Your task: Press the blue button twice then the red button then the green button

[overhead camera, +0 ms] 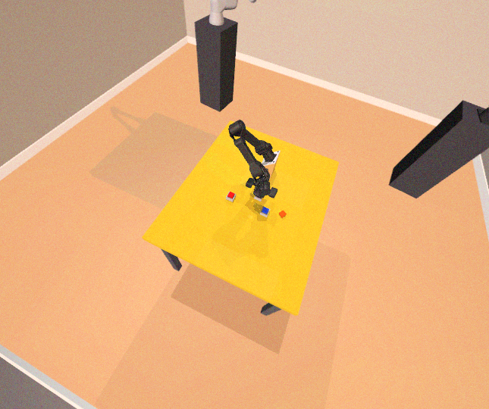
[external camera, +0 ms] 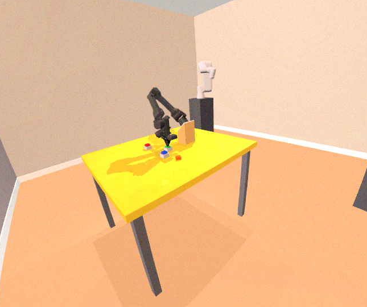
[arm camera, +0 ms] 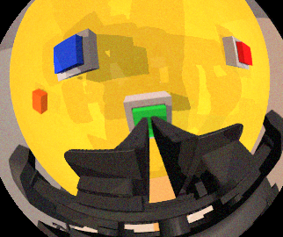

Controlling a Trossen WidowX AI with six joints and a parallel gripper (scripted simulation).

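Note:
My gripper [external camera: 168, 145] [arm camera: 148, 120] is shut and empty. Its fingertips are at the top of the green button [external camera: 168, 147] [arm camera: 149, 111], over its cap in the wrist view; whether the cap is pushed down is hard to tell. In the top view the gripper hides the green cap. The blue button [overhead camera: 264, 210] [external camera: 164, 153] [arm camera: 68, 54] stands on its white base, ahead and to the left in the wrist view. The red button [overhead camera: 230, 195] [external camera: 147, 145] [arm camera: 244, 53] stands on its white base at the right of the wrist view. Neither is touched.
A small orange block [overhead camera: 282, 213] [external camera: 178, 157] [arm camera: 39, 101] lies beside the blue button. The arm's base is on an upright tan stand [external camera: 186, 133] behind the green button. All stand on the yellow table [overhead camera: 226, 245] [external camera: 200, 164]. Two other arms stand on dark pedestals away from the table.

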